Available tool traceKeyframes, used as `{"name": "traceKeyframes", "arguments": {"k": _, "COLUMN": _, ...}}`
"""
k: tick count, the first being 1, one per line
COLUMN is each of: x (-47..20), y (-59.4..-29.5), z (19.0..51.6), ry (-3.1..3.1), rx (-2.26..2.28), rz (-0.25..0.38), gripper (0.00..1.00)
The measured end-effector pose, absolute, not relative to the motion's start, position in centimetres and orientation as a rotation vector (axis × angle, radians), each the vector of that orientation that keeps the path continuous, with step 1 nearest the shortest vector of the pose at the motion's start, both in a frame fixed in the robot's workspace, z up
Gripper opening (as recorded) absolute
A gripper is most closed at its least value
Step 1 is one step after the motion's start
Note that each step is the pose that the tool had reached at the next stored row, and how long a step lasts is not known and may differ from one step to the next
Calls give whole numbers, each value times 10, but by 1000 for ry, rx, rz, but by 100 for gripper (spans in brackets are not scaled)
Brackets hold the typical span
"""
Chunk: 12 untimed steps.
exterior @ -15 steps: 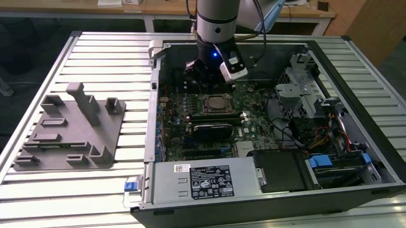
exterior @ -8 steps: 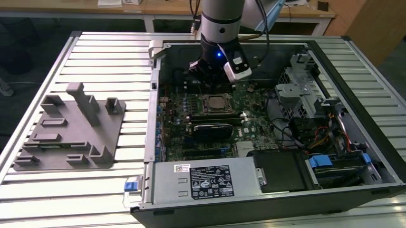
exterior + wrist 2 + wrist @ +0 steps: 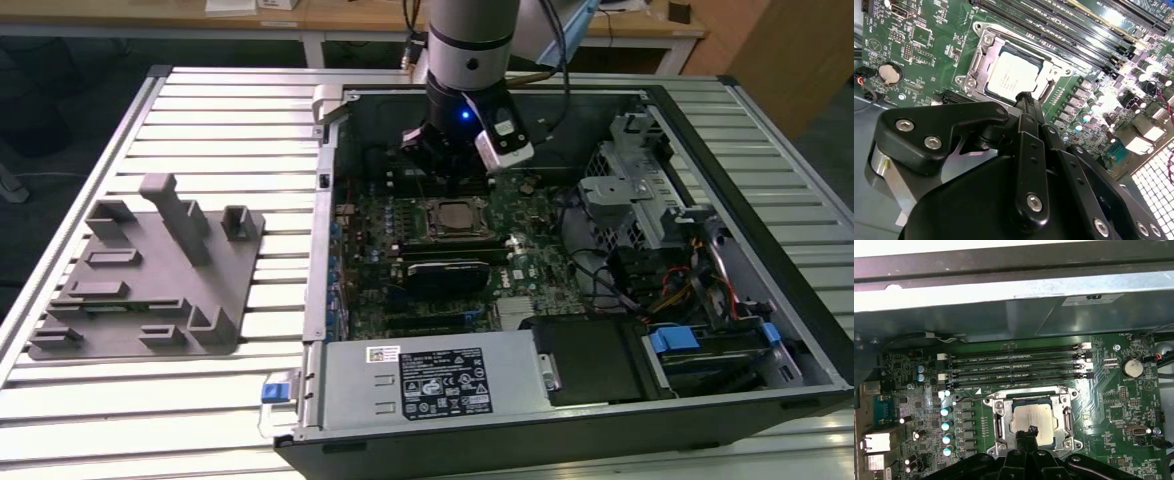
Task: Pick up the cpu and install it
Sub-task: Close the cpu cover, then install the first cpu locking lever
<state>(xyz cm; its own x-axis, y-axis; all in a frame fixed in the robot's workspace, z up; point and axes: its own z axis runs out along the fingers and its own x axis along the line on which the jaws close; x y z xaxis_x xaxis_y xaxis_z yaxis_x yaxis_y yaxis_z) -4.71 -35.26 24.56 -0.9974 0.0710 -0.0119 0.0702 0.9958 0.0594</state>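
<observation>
Bright even room light, white glare on motherboard [image 3: 949, 50], shadowed interior of case [image 3: 534, 445]

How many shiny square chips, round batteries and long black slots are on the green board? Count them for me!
Chip: 1
Round battery: 1
Long slots: 4
Total: 6

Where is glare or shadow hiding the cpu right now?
Second wrist view: cpu evenly lit, capacitors beside it washed out by glare, tool dark in the foreground. First wrist view: case wall blown white, cpu readable. Exterior view: cpu dim, no glare.
</observation>
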Motion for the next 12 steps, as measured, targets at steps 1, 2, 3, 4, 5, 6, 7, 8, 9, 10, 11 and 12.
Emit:
{"name": "traceKeyframes", "arguments": {"k": 1, "x": -47, "y": -353, "z": 246, "ry": 3124, "rx": 111, "rz": 92, "gripper": 11}}
{"name": "traceKeyframes", "arguments": {"k": 2, "x": -46, "y": -353, "z": 246, "ry": 3124, "rx": 111, "rz": 92, "gripper": 11}}
{"name": "traceKeyframes", "arguments": {"k": 3, "x": -46, "y": -353, "z": 246, "ry": 3124, "rx": 111, "rz": 92, "gripper": 11}}
{"name": "traceKeyframes", "arguments": {"k": 4, "x": -46, "y": -353, "z": 246, "ry": 3124, "rx": 110, "rz": 92, "gripper": 11}}
{"name": "traceKeyframes", "arguments": {"k": 5, "x": -46, "y": -353, "z": 246, "ry": 3124, "rx": 111, "rz": 92, "gripper": 11}}
{"name": "traceKeyframes", "arguments": {"k": 6, "x": -45, "y": -353, "z": 246, "ry": 3124, "rx": 111, "rz": 92, "gripper": 11}}
{"name": "traceKeyframes", "arguments": {"k": 7, "x": -45, "y": -353, "z": 246, "ry": 3124, "rx": 111, "rz": 92, "gripper": 11}}
{"name": "traceKeyframes", "arguments": {"k": 8, "x": -44, "y": -353, "z": 246, "ry": 3124, "rx": 111, "rz": 92, "gripper": 11}}
{"name": "traceKeyframes", "arguments": {"k": 9, "x": -43, "y": -353, "z": 246, "ry": 3124, "rx": 111, "rz": 92, "gripper": 11}}
{"name": "traceKeyframes", "arguments": {"k": 10, "x": -43, "y": -353, "z": 246, "ry": 3124, "rx": 111, "rz": 92, "gripper": 11}}
{"name": "traceKeyframes", "arguments": {"k": 11, "x": -43, "y": -353, "z": 246, "ry": 3124, "rx": 111, "rz": 92, "gripper": 11}}
{"name": "traceKeyframes", "arguments": {"k": 12, "x": -44, "y": -353, "z": 246, "ry": 3124, "rx": 110, "rz": 92, "gripper": 11}}
